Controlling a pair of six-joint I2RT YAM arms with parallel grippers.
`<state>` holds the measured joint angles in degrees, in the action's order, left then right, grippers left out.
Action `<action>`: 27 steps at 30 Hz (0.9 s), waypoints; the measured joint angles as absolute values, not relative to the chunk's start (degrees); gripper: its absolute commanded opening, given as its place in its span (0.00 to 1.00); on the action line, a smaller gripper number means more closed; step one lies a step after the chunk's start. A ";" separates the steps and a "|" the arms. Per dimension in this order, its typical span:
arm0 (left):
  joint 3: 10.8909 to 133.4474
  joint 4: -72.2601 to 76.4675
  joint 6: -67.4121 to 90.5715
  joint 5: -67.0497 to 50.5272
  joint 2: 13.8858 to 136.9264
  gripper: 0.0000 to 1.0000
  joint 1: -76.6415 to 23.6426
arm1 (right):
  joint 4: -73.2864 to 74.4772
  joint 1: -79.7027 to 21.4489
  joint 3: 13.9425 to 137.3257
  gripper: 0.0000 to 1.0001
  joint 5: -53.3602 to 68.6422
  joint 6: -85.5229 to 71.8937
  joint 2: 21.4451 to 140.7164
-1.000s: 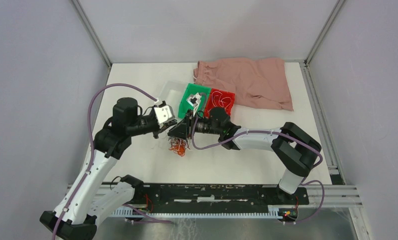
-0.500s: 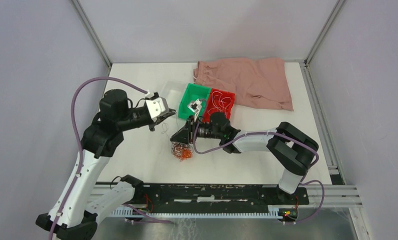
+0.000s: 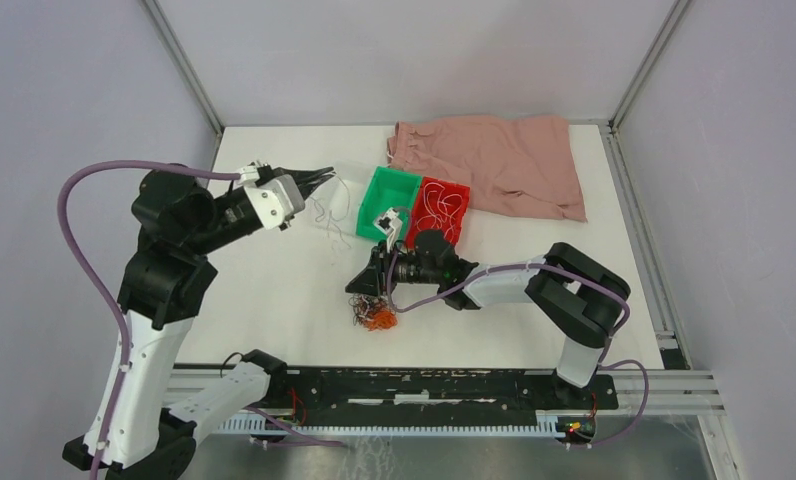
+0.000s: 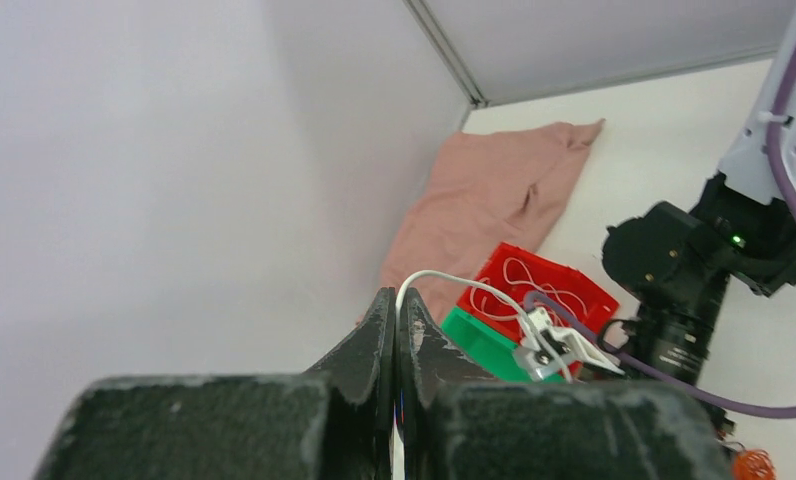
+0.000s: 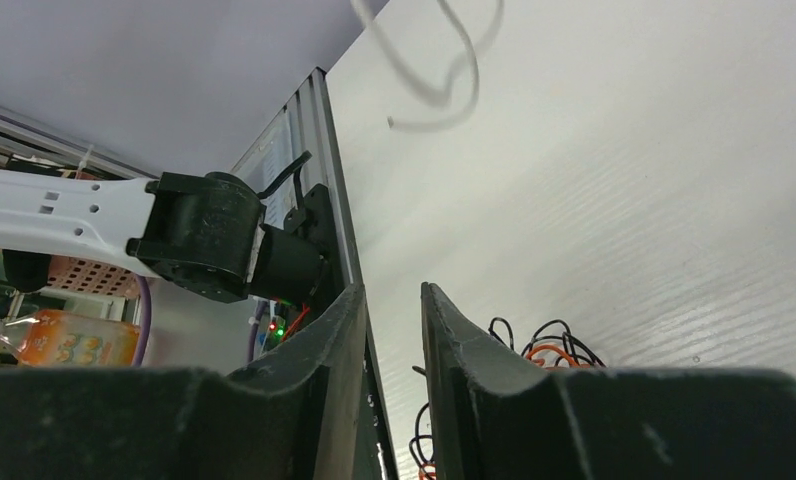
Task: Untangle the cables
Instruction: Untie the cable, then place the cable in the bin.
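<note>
Yanked one white cable (image 3: 326, 214) free with the left claw (image 3: 324, 176), clamped tight on it, swung up and away. Kept the right claw (image 3: 359, 285) slightly apart, empty, just over the remaining tangle (image 3: 374, 318) on the counter (image 3: 274, 300). Probably one strand down.

Left arm (image 3: 150, 345) and right arm (image 3: 501, 285) share white links, black joint housings and thick purple cables (image 3: 124, 165). Left tool (image 4: 395, 300) and right tool (image 5: 392, 292) have coarse black fingers.
</note>
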<state>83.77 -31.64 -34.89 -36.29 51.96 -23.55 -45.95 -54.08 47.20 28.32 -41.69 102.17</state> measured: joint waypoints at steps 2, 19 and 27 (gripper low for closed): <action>85.38 -30.81 -35.33 -36.14 52.53 0.03 -23.55 | -45.43 -54.17 47.11 0.38 28.18 -41.67 102.26; 76.66 -15.66 -29.76 -40.75 56.23 0.03 -23.62 | -29.56 -46.50 51.86 0.41 21.34 -37.04 88.84; 75.44 -1.52 -23.57 -41.06 68.01 0.03 -26.33 | -10.02 -37.63 50.87 0.38 7.55 -29.89 73.41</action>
<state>75.44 -1.52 -23.57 -41.06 68.01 -26.33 -10.02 -37.63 50.87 7.55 -29.89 73.41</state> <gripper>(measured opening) 0.050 0.386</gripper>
